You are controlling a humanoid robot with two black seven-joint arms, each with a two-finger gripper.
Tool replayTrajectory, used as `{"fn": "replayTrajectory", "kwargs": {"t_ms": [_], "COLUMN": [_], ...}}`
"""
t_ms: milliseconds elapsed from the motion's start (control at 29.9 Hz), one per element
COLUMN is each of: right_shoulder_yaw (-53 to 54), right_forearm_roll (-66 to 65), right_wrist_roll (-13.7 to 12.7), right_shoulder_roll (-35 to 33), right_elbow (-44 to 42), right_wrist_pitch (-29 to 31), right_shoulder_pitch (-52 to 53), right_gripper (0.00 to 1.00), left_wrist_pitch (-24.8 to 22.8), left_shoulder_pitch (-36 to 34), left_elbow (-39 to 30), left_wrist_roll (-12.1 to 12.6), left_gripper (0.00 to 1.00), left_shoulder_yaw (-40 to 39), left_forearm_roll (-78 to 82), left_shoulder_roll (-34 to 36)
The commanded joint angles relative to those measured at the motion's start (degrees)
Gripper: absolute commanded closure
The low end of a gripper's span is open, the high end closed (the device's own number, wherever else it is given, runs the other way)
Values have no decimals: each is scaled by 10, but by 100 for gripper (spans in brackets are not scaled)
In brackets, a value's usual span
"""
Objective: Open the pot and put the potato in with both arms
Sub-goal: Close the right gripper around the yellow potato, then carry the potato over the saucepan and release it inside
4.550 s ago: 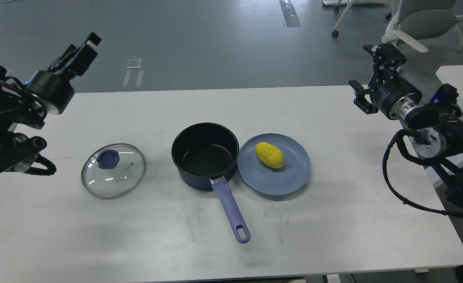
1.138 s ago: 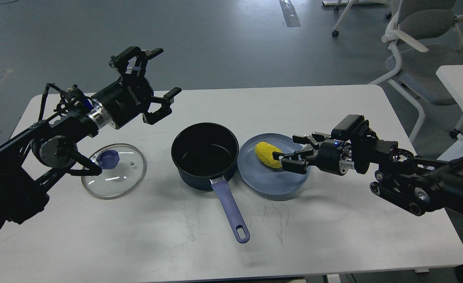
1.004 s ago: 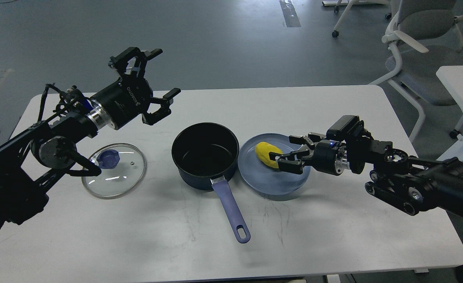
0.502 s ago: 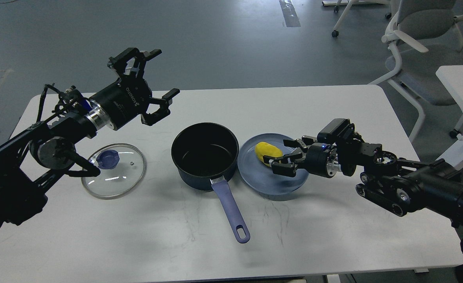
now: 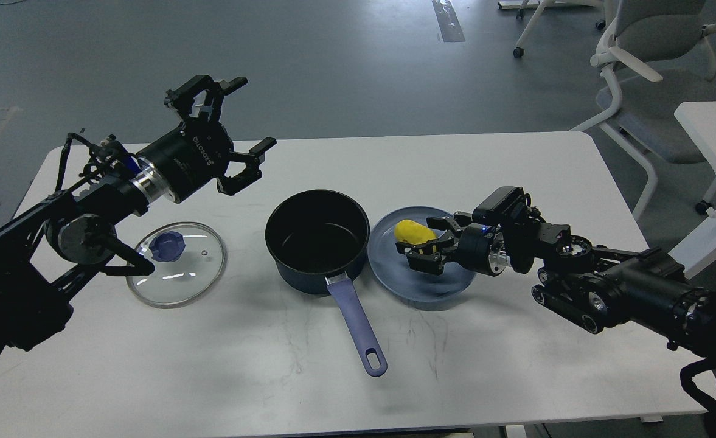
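One left gripper (image 5: 227, 131) raised above the table (image 5: 516, 164), claws spread wide and empty, one glass lid (image 5: 176, 263) lying flat, one open pot (image 5: 317, 241), one blue plate (image 5: 421, 286) holding one potato (image 5: 412, 232), one right gripper (image 5: 423, 245), claws spread around the potato.

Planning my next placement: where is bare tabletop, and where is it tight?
Bare: the white table right of the periwinkle handle, and behind the navy saucepan. Crowded: saucepan, light-blue plate, yellow potato and right gripper. Glass lid fills the left.
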Motion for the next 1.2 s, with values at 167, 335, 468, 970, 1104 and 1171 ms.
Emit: {"fn": "replayTrajectory", "kwargs": {"t_ms": [167,335,468,970,1104,1171], "right_shoulder_yaw": [-33,-32,-29,0,0,3], "right_forearm_roll": [0,4,8,33,58,59], "right_wrist_roll": [-3,-1,-2,-2,-4,-5], "right_shoulder_roll": [4,4,5,-51,-88,-108], "right_elbow": [-16,-15,-15,39,80,95], "right_wrist_pitch": [-5,-5,-5,-42,-42,-44], "right_shoulder_pitch": [2,4,6,21,34,45], "right_gripper": [79,95,100,100,100,100], "left_wrist_pitch": [0,1,1,1,1,1], "left_shoulder_pitch": [0,0,0,1,1,2], "left_elbow": [0,0,0,0,0,0], "left_wrist_roll": [-1,-1,-1,-3,-3,-4], "left_gripper": [2,2,2,2,2,2], "left_shoulder_yaw": [1,1,1,1,1,1], "left_forearm_roll": [0,0,1,4,4,4], "left_shoulder_roll": [-1,-2,-3,-5,-7,-7]}}
